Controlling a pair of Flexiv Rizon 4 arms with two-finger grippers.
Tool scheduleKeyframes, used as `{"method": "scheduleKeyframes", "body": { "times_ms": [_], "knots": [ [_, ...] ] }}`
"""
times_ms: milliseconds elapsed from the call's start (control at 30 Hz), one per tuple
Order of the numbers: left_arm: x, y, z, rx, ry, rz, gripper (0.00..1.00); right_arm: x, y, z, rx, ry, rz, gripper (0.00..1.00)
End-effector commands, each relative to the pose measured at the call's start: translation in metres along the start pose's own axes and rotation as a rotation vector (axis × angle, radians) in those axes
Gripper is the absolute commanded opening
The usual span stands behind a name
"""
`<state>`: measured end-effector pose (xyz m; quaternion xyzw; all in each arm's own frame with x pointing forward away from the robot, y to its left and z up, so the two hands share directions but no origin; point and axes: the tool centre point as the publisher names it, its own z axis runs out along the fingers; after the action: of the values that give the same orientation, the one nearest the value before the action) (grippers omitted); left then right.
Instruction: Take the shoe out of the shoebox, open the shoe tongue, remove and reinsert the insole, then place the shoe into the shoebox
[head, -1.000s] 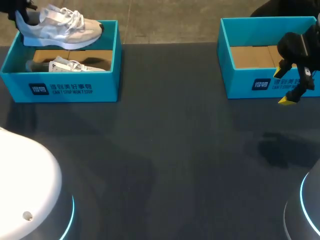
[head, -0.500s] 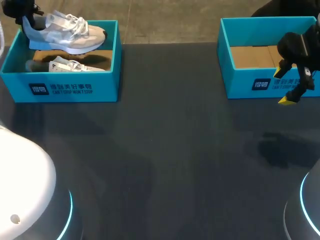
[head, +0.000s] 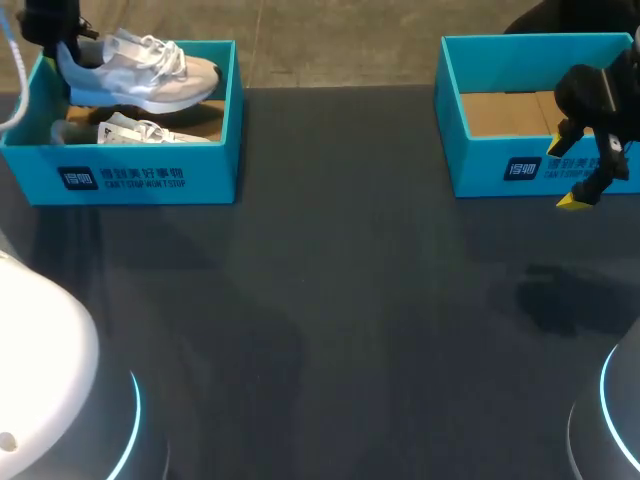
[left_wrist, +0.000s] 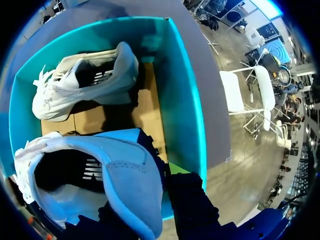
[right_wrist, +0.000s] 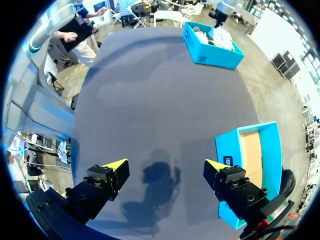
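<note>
Hanging by its heel from the left end effector (head: 55, 35), the shoe (head: 145, 80) is in the air just above the left box (head: 130, 178), roughly level, toe towards the desk's middle. The fingertips are hidden behind the heel in both views, but since the shoe is clear of the box floor, I judge the end effector to be pinching the heel collar. A second shoe (head: 135, 130) stands upright on the cardboard floor of the same box, below the first and apart from it. The right end effector (right_wrist: 165, 165) hovers over the dark desk (head: 330, 330) just in front of the right box (head: 500, 165), its yellow tips spread wide and nothing between them. That box shows only its cardboard bottom. The count is two shoes, two teal boxes and two end effectors, and no loose insole is in view. The shoe looks like a light trainer with a soft mesh and suede upper and a firmer foam sole. It should weigh little but flex and swing when held at one end, so the stiffened heel counter is the sound place to grip. The tongue is thin and floppy and would best be pinched at its top edge, with the laces likely to snag. The insole is probably thin, bendy foam, easiest to catch at the heel end, and it may buckle on reinsertion unless it is fed in toe first.
</note>
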<state>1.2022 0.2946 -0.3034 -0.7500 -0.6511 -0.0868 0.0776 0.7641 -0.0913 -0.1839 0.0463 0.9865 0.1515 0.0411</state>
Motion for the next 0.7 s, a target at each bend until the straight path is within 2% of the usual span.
{"method": "scheduleKeyframes", "body": {
  "times_ms": [33, 333, 700],
  "knots": [
    [-0.002, 0.008, 0.006, 0.008, -0.003, -0.013, 0.0, 0.0, 0.0, 0.001, 0.003, 0.001, 0.001, 1.0],
    [-0.012, 0.018, 0.021, 0.02, -0.016, -0.027, 0.0, 0.0, 0.0, 0.001, 0.003, 0.001, 0.001, 1.0],
    [-0.013, 0.027, 0.047, 0.052, -0.02, -0.034, 0.0, 0.0, 0.0, 0.001, 0.003, 0.001, 0.001, 1.0]
  ]
}}
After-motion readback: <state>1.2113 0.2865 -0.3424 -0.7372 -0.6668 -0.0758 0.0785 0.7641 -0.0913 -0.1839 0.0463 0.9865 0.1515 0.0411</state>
